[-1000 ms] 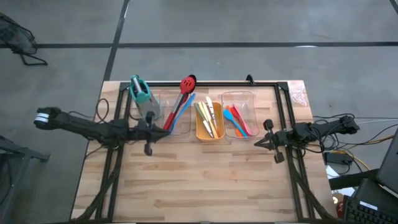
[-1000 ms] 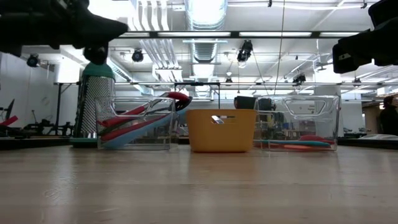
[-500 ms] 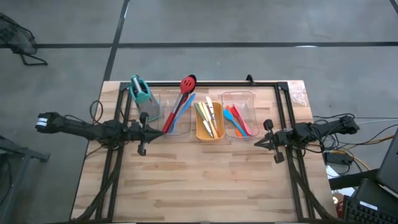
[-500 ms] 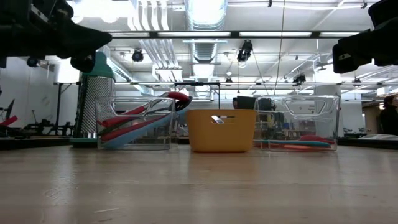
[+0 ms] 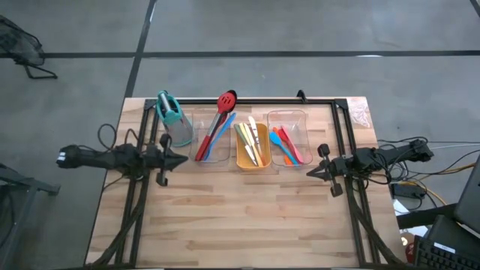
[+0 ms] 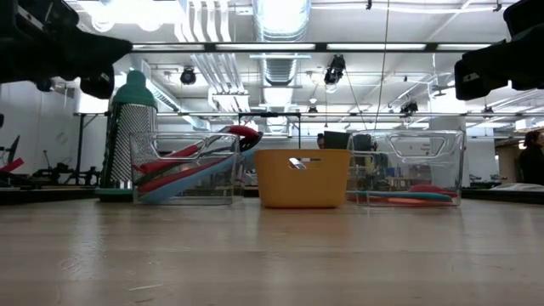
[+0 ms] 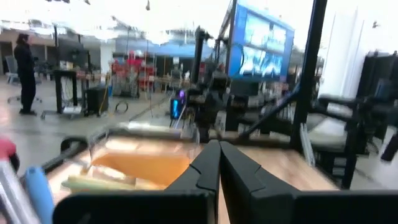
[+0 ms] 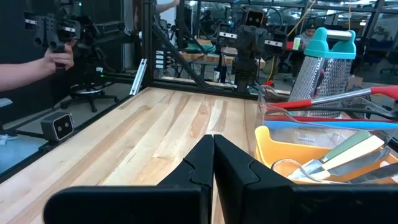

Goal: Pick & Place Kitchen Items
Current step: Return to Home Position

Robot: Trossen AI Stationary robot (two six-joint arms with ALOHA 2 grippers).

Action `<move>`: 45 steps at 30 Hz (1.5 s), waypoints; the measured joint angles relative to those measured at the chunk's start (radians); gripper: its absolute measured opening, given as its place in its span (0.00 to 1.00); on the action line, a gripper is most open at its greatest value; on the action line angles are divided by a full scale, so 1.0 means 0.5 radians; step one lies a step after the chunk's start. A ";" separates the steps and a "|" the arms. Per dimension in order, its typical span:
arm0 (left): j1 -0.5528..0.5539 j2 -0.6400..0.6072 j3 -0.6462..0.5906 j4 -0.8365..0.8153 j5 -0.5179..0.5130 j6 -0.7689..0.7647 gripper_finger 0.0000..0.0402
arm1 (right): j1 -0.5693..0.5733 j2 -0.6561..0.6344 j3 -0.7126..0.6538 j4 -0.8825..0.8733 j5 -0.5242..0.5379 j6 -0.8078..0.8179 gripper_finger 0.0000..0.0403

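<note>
The kitchen items lie in three trays at the table's far middle. A red-headed spoon and a blue spoon lean in the left clear tray, with their heads over its far rim. Pale wooden and green utensils lie in the orange tray. Small orange, teal and pink ones lie in the right clear tray. My left gripper is shut and empty, left of the left tray. My right gripper is shut and empty, right of the trays.
A teal-and-grey upright grater stands left of the trays, close to my left gripper. A black frame runs along the table's far edge and down both sides. Bare wood fills the near half. A person's hand shows beyond the table.
My left gripper has drawn back toward the table's left edge, away from the left clear tray, staying shut. The utensils and trays have not moved.
</note>
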 joint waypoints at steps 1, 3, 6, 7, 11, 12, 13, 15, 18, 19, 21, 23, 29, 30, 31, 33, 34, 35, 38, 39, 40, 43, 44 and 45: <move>0.000 -0.034 -0.001 -0.068 0.000 -0.001 0.03 | 0.000 0.000 0.000 0.000 0.000 -0.001 0.02; 0.000 -0.107 -0.001 -0.144 0.000 -0.002 0.03 | 0.000 0.000 0.000 0.000 0.000 0.001 0.02; 0.000 -0.198 -0.002 -0.217 0.000 -0.004 0.03 | 0.000 0.000 0.000 0.000 0.000 -0.001 0.02; 0.000 -0.220 -0.002 -0.284 0.000 -0.001 0.03 | 0.000 0.000 0.000 0.000 0.000 0.000 0.02; -0.001 -0.234 -0.003 -0.346 -0.015 0.002 0.03 | 0.000 0.000 0.000 0.000 0.000 -0.001 0.02; 0.000 -0.228 -0.003 -0.353 -0.019 0.002 0.03 | 0.000 0.001 0.000 0.001 0.001 0.001 0.02; 0.000 -0.224 -0.004 -0.377 -0.019 0.002 0.03 | -0.001 0.001 0.000 0.001 0.000 0.000 0.02; 0.000 -0.216 -0.004 -0.394 -0.018 0.002 0.03 | -0.001 0.001 0.000 0.000 0.000 -0.001 0.02; 0.000 -0.217 -0.005 -0.410 -0.014 0.002 0.03 | 0.000 0.001 0.000 0.000 0.000 -0.001 0.02; 0.000 -0.216 -0.005 -0.413 -0.012 0.002 0.03 | 0.000 0.001 0.000 0.000 0.000 -0.002 0.02; 0.000 -0.207 -0.005 -0.412 -0.013 0.002 0.03 | 0.000 0.001 0.000 0.000 0.000 0.001 0.02; 0.000 -0.203 -0.005 -0.412 -0.013 0.000 0.03 | 0.000 0.001 0.000 0.000 0.000 -0.001 0.02; 0.000 -0.202 -0.005 -0.417 -0.013 -0.004 0.03 | 0.000 0.002 0.000 0.000 0.000 -0.002 0.02; 0.000 -0.202 -0.006 -0.418 -0.013 -0.004 0.03 | 0.000 0.002 0.000 0.000 0.000 0.001 0.02; 0.000 -0.202 -0.006 -0.418 -0.013 -0.004 0.03 | 0.000 0.002 0.000 0.000 0.000 0.001 0.02; 0.000 -0.202 -0.006 -0.421 -0.013 -0.004 0.03 | 0.000 0.002 0.000 0.000 0.000 -0.001 0.02; 0.000 -0.202 -0.006 -0.422 -0.013 -0.004 0.03 | 0.000 0.002 0.000 0.001 0.000 -0.001 0.02; 0.000 -0.202 -0.006 -0.422 -0.013 -0.004 0.03 | 0.000 0.002 0.000 0.000 0.000 0.002 0.02; 0.000 -0.202 -0.007 -0.423 -0.014 -0.004 0.03 | 0.000 0.002 0.000 0.000 0.000 -0.001 0.02; 0.000 -0.202 -0.007 -0.424 -0.014 -0.004 0.03 | 0.000 0.002 0.000 0.000 0.000 0.001 0.02; 0.000 -0.202 -0.008 -0.425 -0.015 -0.004 0.03 | 0.000 0.002 0.000 0.000 0.000 0.001 0.02; 0.000 -0.202 -0.008 -0.428 -0.015 -0.004 0.03 | 0.000 0.002 0.000 0.000 0.000 -0.001 0.02; 0.000 -0.202 -0.008 -0.428 -0.015 -0.004 0.03 | 0.000 0.002 0.000 0.000 0.000 0.001 0.02; 0.000 -0.202 -0.008 -0.428 -0.015 -0.004 0.03 | 0.000 0.002 0.000 0.000 0.000 0.001 0.02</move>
